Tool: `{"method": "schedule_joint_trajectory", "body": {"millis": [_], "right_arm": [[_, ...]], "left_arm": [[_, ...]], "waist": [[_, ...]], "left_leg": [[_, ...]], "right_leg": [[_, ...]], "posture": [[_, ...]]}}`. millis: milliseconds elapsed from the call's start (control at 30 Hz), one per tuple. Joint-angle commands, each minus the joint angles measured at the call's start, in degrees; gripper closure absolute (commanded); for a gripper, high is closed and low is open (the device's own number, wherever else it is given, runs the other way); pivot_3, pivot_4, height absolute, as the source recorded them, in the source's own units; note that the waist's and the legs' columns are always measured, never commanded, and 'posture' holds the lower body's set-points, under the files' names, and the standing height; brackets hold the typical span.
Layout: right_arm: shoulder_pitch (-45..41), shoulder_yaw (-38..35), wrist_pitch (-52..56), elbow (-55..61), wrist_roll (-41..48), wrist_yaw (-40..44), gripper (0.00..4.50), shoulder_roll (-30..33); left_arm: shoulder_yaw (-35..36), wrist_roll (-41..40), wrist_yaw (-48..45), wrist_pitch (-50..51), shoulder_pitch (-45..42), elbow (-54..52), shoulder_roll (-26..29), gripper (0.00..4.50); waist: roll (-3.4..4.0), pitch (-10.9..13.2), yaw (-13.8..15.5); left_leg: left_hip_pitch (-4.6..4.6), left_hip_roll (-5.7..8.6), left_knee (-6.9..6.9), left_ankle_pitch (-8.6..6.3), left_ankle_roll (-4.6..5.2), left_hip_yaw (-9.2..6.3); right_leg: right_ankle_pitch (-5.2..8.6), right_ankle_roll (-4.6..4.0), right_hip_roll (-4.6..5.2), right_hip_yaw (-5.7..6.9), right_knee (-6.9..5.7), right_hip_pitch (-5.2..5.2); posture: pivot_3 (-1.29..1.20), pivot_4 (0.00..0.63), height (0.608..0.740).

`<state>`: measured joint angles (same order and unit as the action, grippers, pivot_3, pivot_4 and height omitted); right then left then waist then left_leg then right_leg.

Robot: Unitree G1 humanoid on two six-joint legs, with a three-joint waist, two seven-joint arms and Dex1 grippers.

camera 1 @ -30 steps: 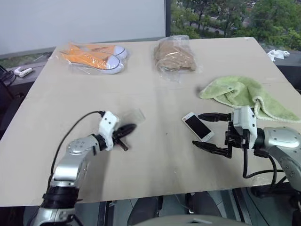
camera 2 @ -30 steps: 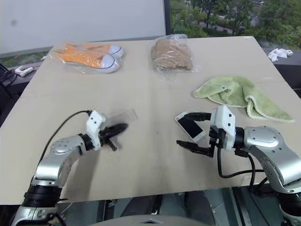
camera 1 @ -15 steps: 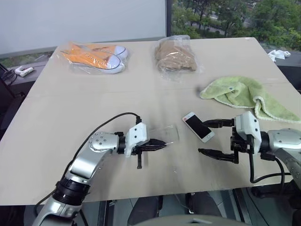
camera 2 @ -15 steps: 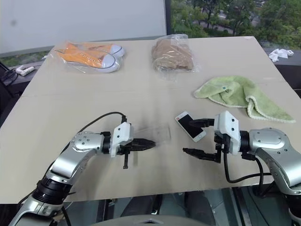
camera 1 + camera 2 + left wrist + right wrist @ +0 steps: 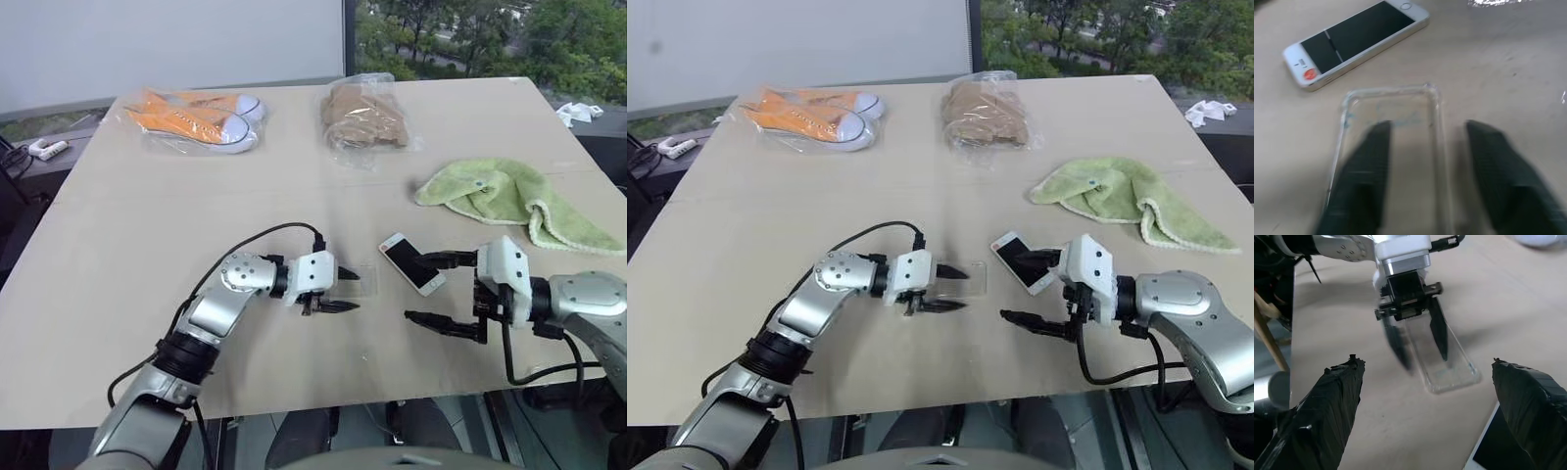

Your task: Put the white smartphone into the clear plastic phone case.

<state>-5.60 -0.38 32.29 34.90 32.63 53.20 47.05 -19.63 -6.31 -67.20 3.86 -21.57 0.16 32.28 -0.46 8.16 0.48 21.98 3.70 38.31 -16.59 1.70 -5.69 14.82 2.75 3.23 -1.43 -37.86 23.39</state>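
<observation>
On the pale beige bench [image 5: 147, 215], the thin clear plastic phone case [image 5: 1391, 127] lies flat near the middle of the front part, with the left claw [image 5: 336, 291] over it, its two black fingers parted and no longer pinching the case, one finger [image 5: 1364, 171] above the shell and the other just beside its edge. Just beyond the case's far end lies the small white smartphone with a black screen [image 5: 412, 263], face up and apart from the case. The right claw [image 5: 439, 291] hangs wide open at the phone, one finger near the phone's far edge and the other over bare bench, holding nothing.
</observation>
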Motion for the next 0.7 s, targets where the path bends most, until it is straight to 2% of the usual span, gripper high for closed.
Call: {"method": "schedule_joint_trajectory", "body": {"millis": [33, 133, 267, 400, 500, 700], "right_arm": [[-3.2, -1.4, 7.5, -0.5, -1.7, -7.4, 0.00, 0.6], [-3.0, 0.2, 12.2, 0.2, -2.7, -9.8, 0.00, 1.4], [-0.2, -1.0, 16.8, 0.2, -2.3, -17.4, 0.00, -4.2], [2.5, 0.8, 18.6, -0.3, -6.3, -22.7, 0.00, -6.5], [3.0, 2.9, 19.1, -0.7, -9.6, -25.6, 0.00, -6.9], [2.1, 3.9, 19.2, -2.2, -11.3, -27.9, 0.00, -9.9]], "left_arm": [[3.2, -4.0, 1.1, 4.0, 2.9, -7.9, 1.0, 0.03], [7.1, -8.8, 2.7, 10.1, 5.4, -15.1, 2.1, 0.03], [15.2, -18.8, 2.1, 20.3, 7.8, -21.2, 6.8, 0.03], [25.4, -26.6, 0.5, 26.1, 13.2, -22.7, 13.3, 0.03], [36.4, -32.6, -1.1, 30.7, 19.8, -21.5, 17.7, 0.03], [48.5, -38.4, -5.0, 33.7, 30.7, -24.1, 21.7, 0.03]], "waist": [[0.00, 0.0, -0.1], [-0.01, 0.0, 0.1], [-0.04, 0.0, 0.2], [0.01, 0.0, -0.2], [0.01, 0.0, -0.6], [0.01, 0.0, -1.1]], "left_leg": [[0.00, 0.00, 0.00, 0.00, 0.00, 0.00], [0.00, -0.02, 0.03, 0.01, -0.01, -0.02], [0.02, -0.05, 0.01, 0.00, -0.01, -0.10], [0.01, -0.02, 0.00, 0.00, -0.01, -0.03], [-0.01, -0.02, -0.01, 0.00, -0.01, -0.01], [-0.05, -0.04, -0.02, 0.00, -0.01, -0.01]], "right_leg": [[0.00, 0.00, 0.00, 0.00, -0.01, 0.00], [0.00, 0.00, 0.01, 0.01, -0.06, 0.00], [0.00, -0.01, 0.00, 0.10, -0.03, 0.00], [0.00, -0.01, 0.01, -0.01, -0.02, 0.03], [0.00, -0.01, 0.00, -0.01, -0.02, 0.03], [0.01, -0.01, 0.01, 0.00, 0.01, 0.01]], "posture": [[0.00, 0.150, 0.740], [0.00, 0.150, 0.740], [0.00, 0.150, 0.740], [0.00, 0.150, 0.740], [0.00, 0.150, 0.740], [0.00, 0.150, 0.740]]}}
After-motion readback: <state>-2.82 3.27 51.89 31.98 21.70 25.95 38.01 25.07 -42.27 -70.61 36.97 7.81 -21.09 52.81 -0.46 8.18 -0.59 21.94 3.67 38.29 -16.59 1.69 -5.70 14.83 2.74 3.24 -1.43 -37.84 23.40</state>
